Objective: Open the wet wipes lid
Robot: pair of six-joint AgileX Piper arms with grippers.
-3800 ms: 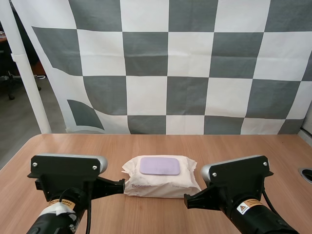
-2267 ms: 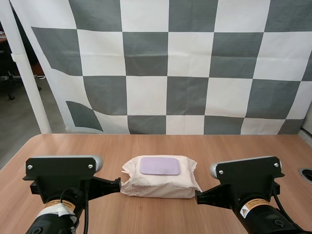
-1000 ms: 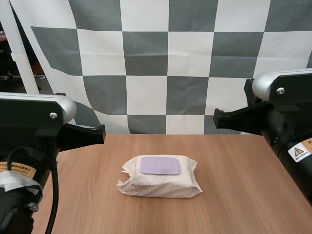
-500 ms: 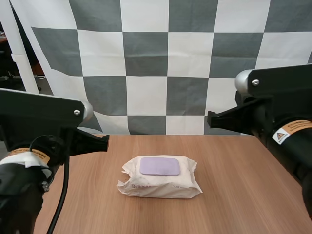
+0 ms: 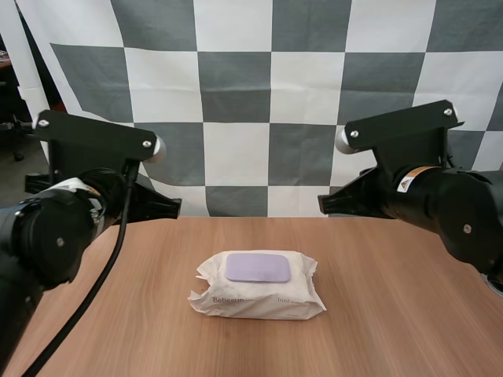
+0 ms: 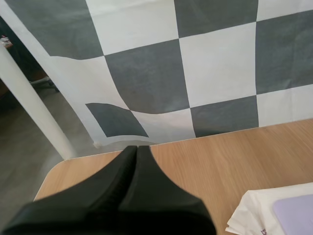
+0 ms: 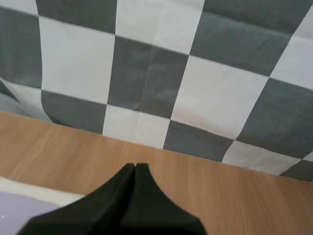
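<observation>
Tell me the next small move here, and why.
Probably lower the right gripper toward the edge of the lid, opening it on the way. The lid lies flat and closed on the pack of wipes, and both the right and the left gripper are shut, hanging above the table and touching nothing.

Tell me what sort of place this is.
Most likely a robotics lab test bench. A light wooden table holds a soft white pack of wet wipes with its lilac plastic lid closed. The black two-fingered left gripper and right gripper hang above the table, both shut.
</observation>
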